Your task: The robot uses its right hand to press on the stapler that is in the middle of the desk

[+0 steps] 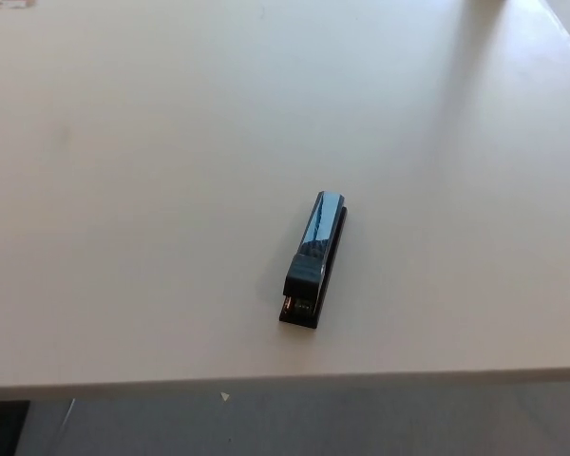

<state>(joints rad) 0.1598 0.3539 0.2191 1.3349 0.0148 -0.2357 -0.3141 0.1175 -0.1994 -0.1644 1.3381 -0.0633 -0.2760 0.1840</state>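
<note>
Fingers of both my hands out of frame, state unknown | blue-and-black stapler (314, 261) lies alone, lower centre of white desk (152, 190), angled, top exposed for my right hand's press | not yet touched

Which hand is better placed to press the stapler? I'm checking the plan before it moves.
Right, probably. The stapler lies slightly right of centre on the desk, near its front edge. Neither hand is in view, so only the stapler's position favours it.

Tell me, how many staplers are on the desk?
1. The stapler lies on the white desk, right of the middle, toward the near edge. Nothing could hide another.
</note>
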